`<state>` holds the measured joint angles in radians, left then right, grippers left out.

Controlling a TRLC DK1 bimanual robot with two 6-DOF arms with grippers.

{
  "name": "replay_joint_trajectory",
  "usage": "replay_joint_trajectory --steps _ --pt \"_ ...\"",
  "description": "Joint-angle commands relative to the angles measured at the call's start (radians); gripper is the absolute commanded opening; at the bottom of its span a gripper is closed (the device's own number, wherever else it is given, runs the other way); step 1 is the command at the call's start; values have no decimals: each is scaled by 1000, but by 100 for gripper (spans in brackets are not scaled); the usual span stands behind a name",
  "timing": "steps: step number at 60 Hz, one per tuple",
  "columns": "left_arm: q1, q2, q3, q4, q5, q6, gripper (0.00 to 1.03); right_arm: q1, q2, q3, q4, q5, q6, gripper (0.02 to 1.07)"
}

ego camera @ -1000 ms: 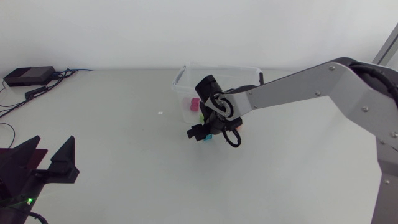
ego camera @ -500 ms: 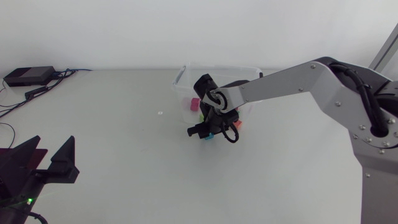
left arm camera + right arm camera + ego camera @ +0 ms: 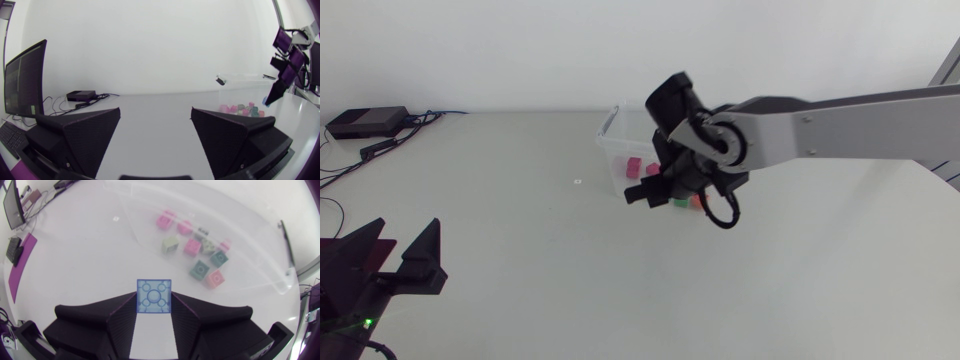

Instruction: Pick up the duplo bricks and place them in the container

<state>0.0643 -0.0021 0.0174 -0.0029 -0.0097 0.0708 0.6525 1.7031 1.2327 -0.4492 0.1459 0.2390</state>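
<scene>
My right gripper (image 3: 154,311) is shut on a light blue duplo brick (image 3: 154,295), studs facing the camera, held above the table just short of the clear plastic container (image 3: 260,265). Several bricks lie inside it, among them a pink one (image 3: 165,218), a pale green one (image 3: 170,244) and a salmon one (image 3: 215,278). From above, the right gripper (image 3: 650,190) hangs over the front wall of the container (image 3: 610,140), and the blue brick is hidden by it. My left gripper (image 3: 400,248) stands open at the near left, nothing between its fingers (image 3: 75,135).
A black box with cables (image 3: 365,122) lies at the back left of the table. A small mark (image 3: 578,182) shows on the surface left of the container. Bare tabletop stretches between the left gripper and the container.
The right gripper closed on the blue brick and rose off the table with it, shifting toward the container. The left arm kept still.
</scene>
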Motion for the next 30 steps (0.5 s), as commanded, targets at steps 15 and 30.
replay_joint_trajectory --steps 15,30 --pt "-1 -12 -16 -5 -4 -26 99 -60 -214 11 55 63 20 35" --pt "-1 -12 -16 -5 -4 -26 99 -143 -100 30 297 119 -58 35"
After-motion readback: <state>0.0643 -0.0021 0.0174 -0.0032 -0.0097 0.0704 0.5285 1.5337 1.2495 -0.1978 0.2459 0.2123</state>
